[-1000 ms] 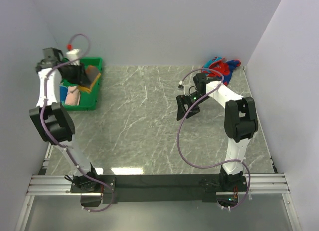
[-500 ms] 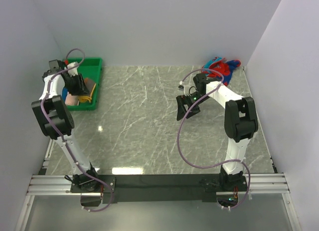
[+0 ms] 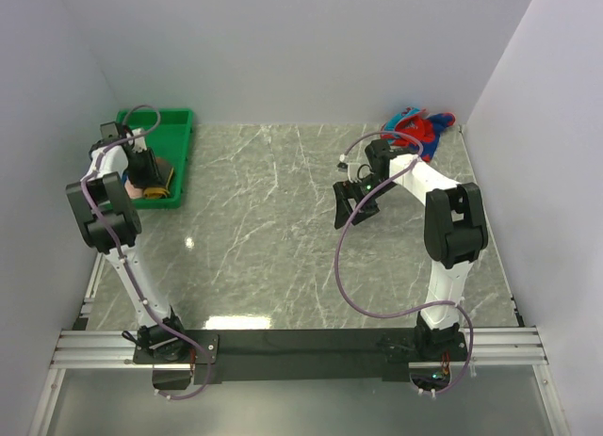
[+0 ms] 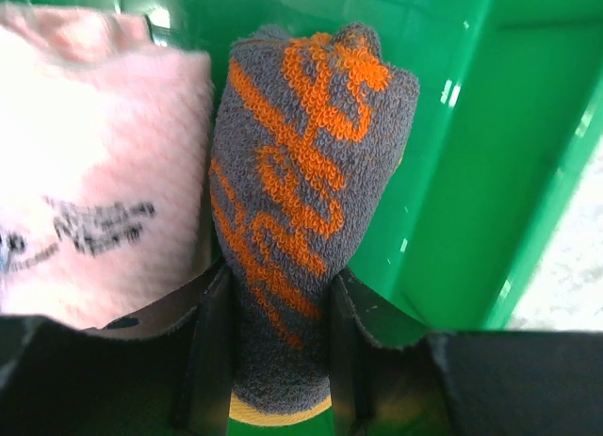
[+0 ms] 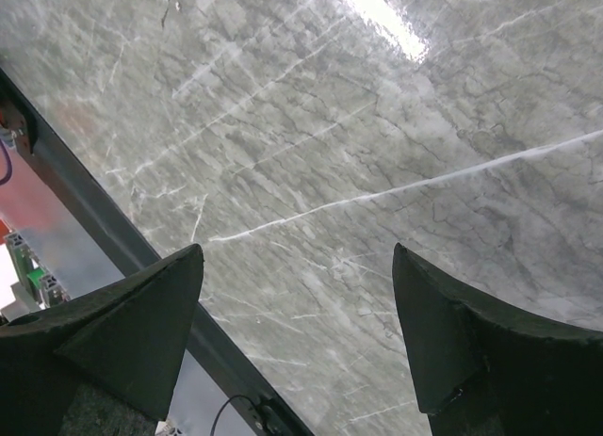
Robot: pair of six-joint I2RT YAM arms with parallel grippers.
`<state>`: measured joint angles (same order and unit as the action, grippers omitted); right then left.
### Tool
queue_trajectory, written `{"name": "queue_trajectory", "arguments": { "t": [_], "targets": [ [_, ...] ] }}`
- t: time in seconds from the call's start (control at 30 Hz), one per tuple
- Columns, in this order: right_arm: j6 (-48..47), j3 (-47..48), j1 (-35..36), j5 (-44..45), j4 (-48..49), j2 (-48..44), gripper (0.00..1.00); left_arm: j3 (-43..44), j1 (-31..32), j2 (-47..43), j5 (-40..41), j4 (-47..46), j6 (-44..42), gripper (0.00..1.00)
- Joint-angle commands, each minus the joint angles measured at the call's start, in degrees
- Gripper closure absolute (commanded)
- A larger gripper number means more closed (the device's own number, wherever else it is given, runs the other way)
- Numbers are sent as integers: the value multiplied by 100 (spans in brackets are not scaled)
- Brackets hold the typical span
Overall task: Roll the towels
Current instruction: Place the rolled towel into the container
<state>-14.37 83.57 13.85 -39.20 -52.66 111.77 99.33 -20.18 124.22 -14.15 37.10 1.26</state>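
A rolled grey towel with orange pattern (image 4: 301, 163) stands inside the green tray (image 4: 490, 144), and my left gripper (image 4: 280, 299) is shut on its lower part. Against its left lies a rolled pale pink towel (image 4: 94, 163). From above, the left gripper (image 3: 148, 166) is down in the tray (image 3: 179, 125) at the far left, with the orange towel (image 3: 164, 179) beside it. A red-and-blue patterned towel (image 3: 420, 129) lies crumpled in the far right corner. My right gripper (image 3: 354, 204) hangs open over bare marble, nothing between its fingers (image 5: 141, 332).
The grey marble table (image 3: 273, 229) lies between the two arms. White walls close in the left, back and right sides. In the right wrist view, the table's dark near rail (image 5: 113, 229) runs along the lower left.
My left arm has moved down and a little to the front, carrying the orange-patterned towel deeper into the tray. The right arm has not moved.
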Motion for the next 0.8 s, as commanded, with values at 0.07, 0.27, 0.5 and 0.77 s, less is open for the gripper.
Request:
{"name": "queue_trajectory", "arguments": {
  "t": [0.07, 0.27, 0.5, 0.77],
  "targets": [
    [22, -122, -31, 62, 54, -234, 12, 342, 76, 111, -227, -89, 94, 100],
    [22, -43, -40, 44, 11, -181, 12, 148, 278, 84, -501, -89, 225, 99],
    [13, -16, -40, 35, -16, -138, 12, 140, 278, 190, -623, 104, 252, 84],
    [-4, -16, -40, 44, -16, -120, 12, 183, 269, 260, -1054, 297, 217, 62]
  ]
}}
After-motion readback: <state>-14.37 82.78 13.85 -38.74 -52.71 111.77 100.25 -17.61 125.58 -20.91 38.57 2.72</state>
